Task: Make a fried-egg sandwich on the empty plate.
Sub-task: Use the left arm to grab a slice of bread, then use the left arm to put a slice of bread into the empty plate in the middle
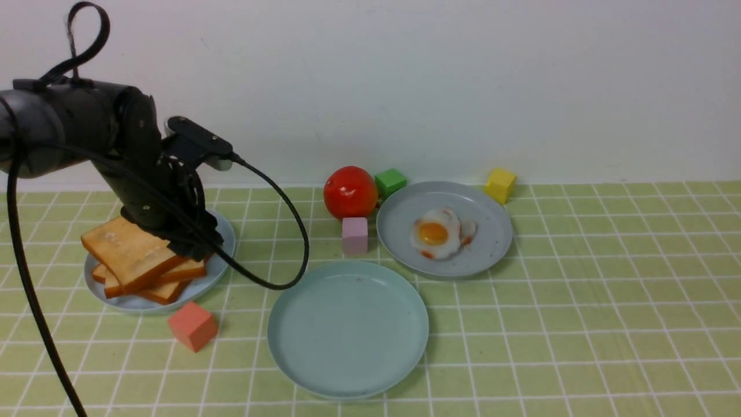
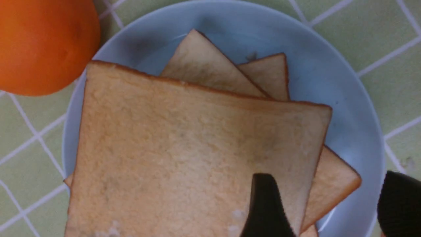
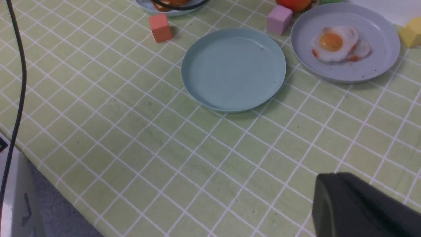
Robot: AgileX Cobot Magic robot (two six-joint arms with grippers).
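1. Right gripper (image 3: 358, 204): nearest the robot, high over the green checked cloth (image 1: 579, 347). Only a dark part of it shows. Jaws closed, nothing seen in them.
2. Empty plate (image 1: 347, 347): mint green, bare, centre of the table. It serves as the dial centre below, with 12 o'clock pointing away from the robot.
3. Salmon cube (image 1: 193, 325): at 9 o'clock, near the plate but apart from it.
4. Light blue plate (image 1: 223, 255): at 10 o'clock. It carries the toast stack (image 1: 130, 255), whose slices are fanned askew, corners poking out under the top one.
5. Left gripper (image 2: 329, 197): down over the edge of the stack on the side toward the empty plate. The fingers (image 2: 266, 210) stand wide apart, one lying over the top slice's face and the other out past the plate's rim. Nothing is clamped.
6. Round orange object (image 2: 46, 42): just beside the light blue plate's rim, in the wrist view only. Cannot tell what it is.
7. Lilac cube (image 1: 354, 235): at 12 o'clock, close to the rim.
8. Grey-blue plate (image 1: 492, 243): at 1 o'clock. The fried egg (image 1: 437, 233) lies on it yolk up, overlapping a second egg (image 1: 469, 230).
9. Tomato (image 1: 349, 192): at 12 o'clock, beyond the lilac cube.
10. Green cube (image 1: 390, 182): touching the tomato.
11. Yellow cube (image 1: 500, 185): at the grey-blue plate's 1 o'clock, by the wall.
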